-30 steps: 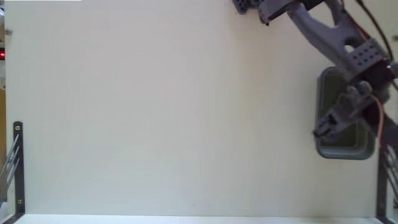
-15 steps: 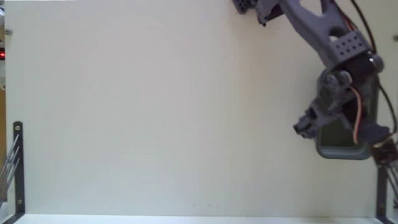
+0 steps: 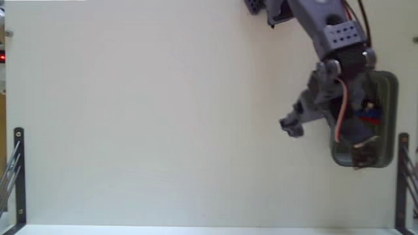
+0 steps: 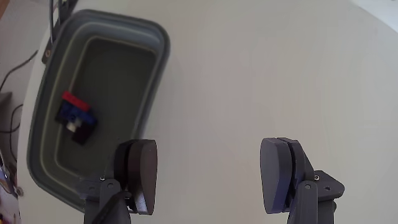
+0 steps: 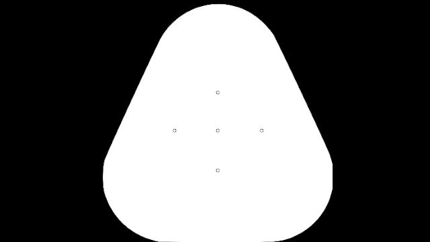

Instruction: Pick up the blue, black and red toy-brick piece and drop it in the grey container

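Drop is done. My gripper (image 4: 211, 180) is spread wide with nothing between the pads; bare table shows through the gap in the wrist view.

What changed: a second ago I was hanging over the grey container (image 3: 390, 117), and half a second ago I was already sliding off its left rim in the fixed view. Now I'm clear of it on that left side, over bare tabletop (image 3: 163, 117), still swinging away. Arm links still overlap part of the bin from above.

The toy-brick piece (image 4: 76, 117) is inside the grey container (image 4: 152, 81), lying on the floor about midway along its length, up against one long side wall as far as the wrist view shows. In the fixed view I only get a small red-blue speck (image 3: 369, 115) past my wrist, so I'd trust the wrist camera for its place.

Read: task goal looks met, only retreat left.

Materials:
- Container: dark grey matte plastic, rounded-rectangle, thick raised rim, stepped inner wall.
- Brick piece: hard glossy plastic, blocky; red strip, blue middle, black end, white speck.
- My fingers (image 4: 140, 174): dark purple-grey printed plastic, flat rounded paddles.
- Table: smooth, pale cream, featureless.
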